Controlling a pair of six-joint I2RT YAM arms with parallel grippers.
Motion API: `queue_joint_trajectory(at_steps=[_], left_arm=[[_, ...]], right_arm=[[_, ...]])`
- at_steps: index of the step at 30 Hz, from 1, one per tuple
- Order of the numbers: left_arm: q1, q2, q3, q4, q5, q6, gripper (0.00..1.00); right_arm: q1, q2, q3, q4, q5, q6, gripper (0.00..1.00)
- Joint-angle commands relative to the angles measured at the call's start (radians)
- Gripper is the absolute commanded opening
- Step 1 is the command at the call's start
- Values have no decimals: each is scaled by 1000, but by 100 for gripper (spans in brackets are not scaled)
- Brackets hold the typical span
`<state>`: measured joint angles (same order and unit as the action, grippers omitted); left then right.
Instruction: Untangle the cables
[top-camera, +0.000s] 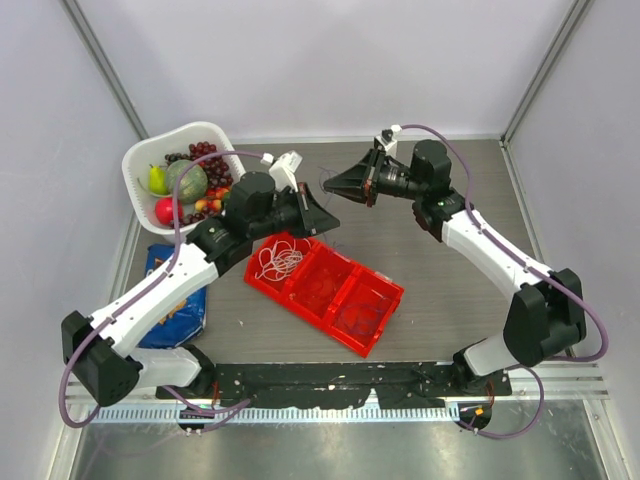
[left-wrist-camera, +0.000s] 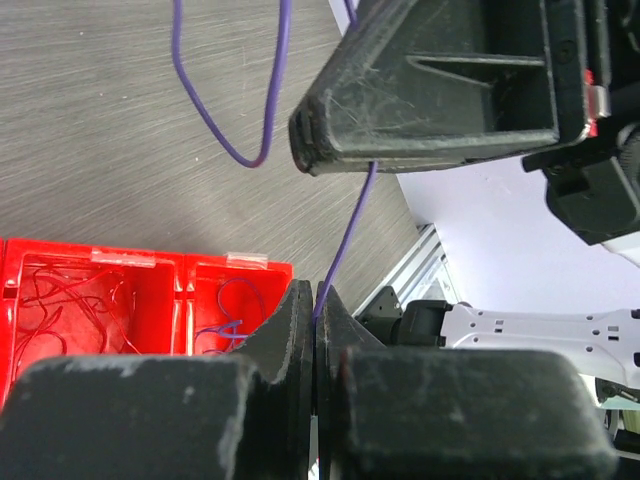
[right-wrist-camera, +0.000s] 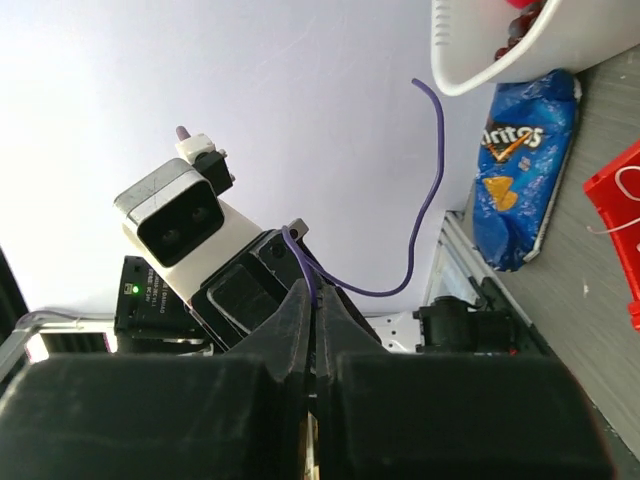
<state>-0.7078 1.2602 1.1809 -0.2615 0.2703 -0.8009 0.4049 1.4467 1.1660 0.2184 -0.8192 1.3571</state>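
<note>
Bright, even light from overhead in the top view, only faint shadows on the bench (top-camera: 440, 300). Left wrist view: the left end effector (left-wrist-camera: 316, 300) at 6 o'clock is dark and soft, the purple cable (left-wrist-camera: 348, 235) crisp. Right wrist: wall (right-wrist-camera: 250, 80) at 12 o'clock washes out white.

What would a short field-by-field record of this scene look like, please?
left gripper: jaws shut on the purple cable
right gripper: jaws shut on purple cable, apparently the same one
white cable: bunched in the left-end compartment of the red tray
fruit basket: far-left table corner
chip bag: left of the tray
</note>
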Motion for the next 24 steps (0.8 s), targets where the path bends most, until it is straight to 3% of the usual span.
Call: queue_joint_trajectory(at_steps=[1, 10, 19, 21, 24], left_arm=[[-5, -44, -26, -79, 1, 2, 0], [-10, -67, -29, -116, 4, 5, 0], [-15, -103, -55, -116, -2, -6, 0], [-15, -117, -63, -117, -13, -9, 0], [-15, -122, -66, -145, -40, -23, 0]], right_arm=[[-31, 14, 24, 256, 18, 140, 8], [-40, 66, 66, 262, 38, 125, 19], [-44, 106, 119, 268, 54, 125, 16], [-46, 110, 158, 172, 55, 35, 17], [-46, 106, 228, -179, 96, -163, 19]])
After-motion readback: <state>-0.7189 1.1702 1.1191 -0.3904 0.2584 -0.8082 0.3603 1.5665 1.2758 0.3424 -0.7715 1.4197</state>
